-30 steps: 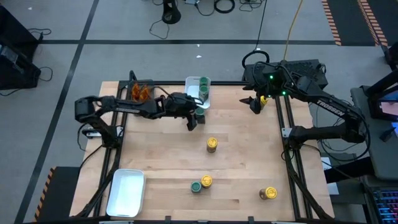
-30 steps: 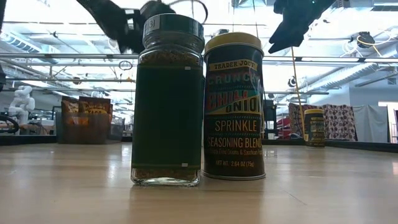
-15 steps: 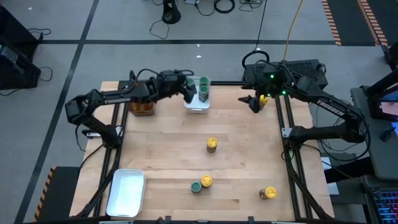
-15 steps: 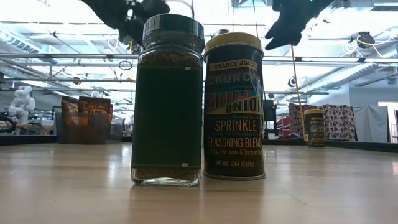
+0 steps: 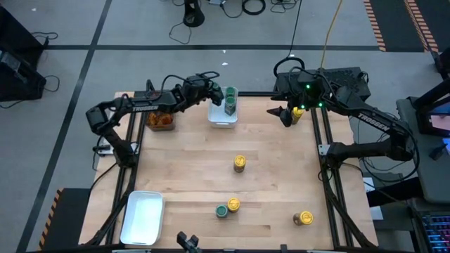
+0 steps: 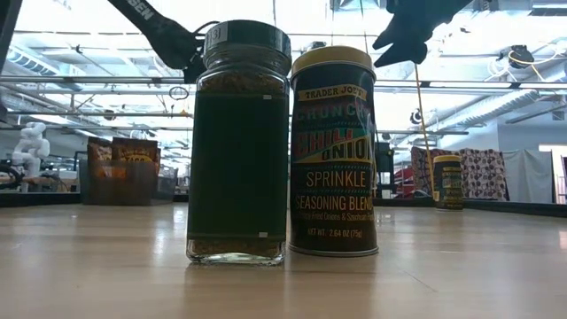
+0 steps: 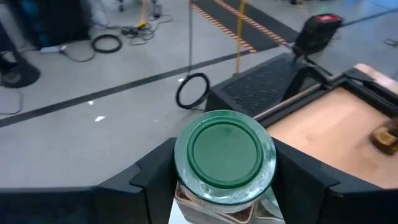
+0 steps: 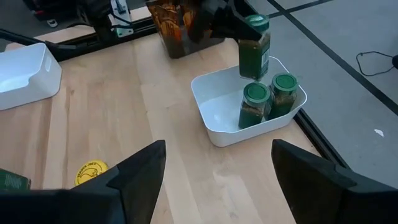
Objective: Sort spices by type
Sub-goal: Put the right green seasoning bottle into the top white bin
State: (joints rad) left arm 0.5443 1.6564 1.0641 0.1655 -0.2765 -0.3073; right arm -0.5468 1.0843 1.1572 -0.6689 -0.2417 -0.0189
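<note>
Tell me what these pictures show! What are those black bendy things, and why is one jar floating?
Those are two robot arms at a wooden table. One picture looks down from above, one looks across the tabletop, and two come from cameras on the arms' wrists. The left gripper holds a green-lidded jar in the air above a white tray with two more green-lidded jars inside. So it isn't floating! The right gripper waits open at the table's far edge. Yellow-lidded jars and another green one stand on the table, plus a second white tray.
</note>
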